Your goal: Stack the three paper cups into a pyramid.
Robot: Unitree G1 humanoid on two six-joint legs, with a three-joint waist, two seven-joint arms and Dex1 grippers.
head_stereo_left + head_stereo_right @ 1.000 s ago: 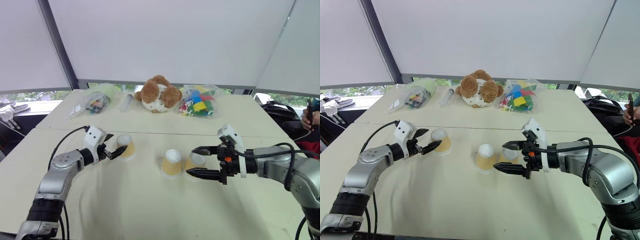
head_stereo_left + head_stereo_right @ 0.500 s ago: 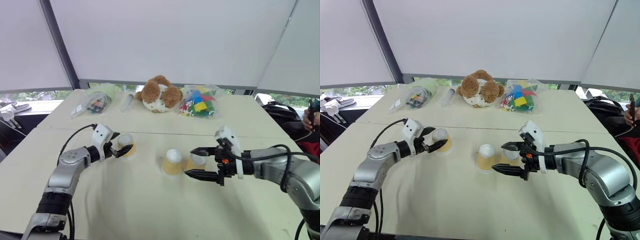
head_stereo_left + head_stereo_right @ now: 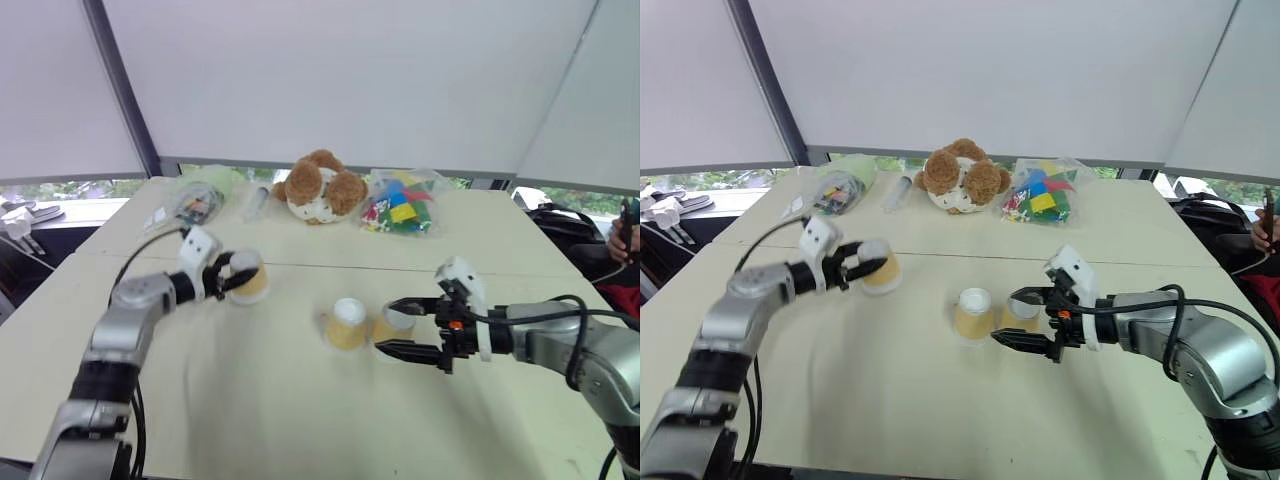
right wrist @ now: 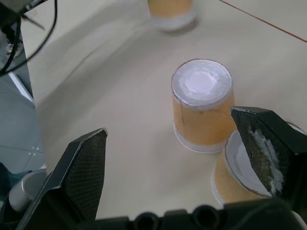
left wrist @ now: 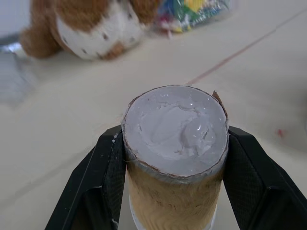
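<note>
Gripping upside-down cup [image 5: 175,158] upright, left fingers [image 5: 98,179] clamped on it; right fingers [image 4: 81,170] spread wide.

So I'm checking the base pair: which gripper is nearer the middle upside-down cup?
Right. The right gripper hovers open just beside the middle cup, around its neighbour cup. The left gripper is farther off, shut on the third cup.

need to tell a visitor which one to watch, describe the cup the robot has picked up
On the cream table, in front of the brown plush toy, stand two tan paper cups upside down. They sit side by side near the middle; a third cup is alone to their left. Only it is clamped between the left hand's black fingers.
</note>
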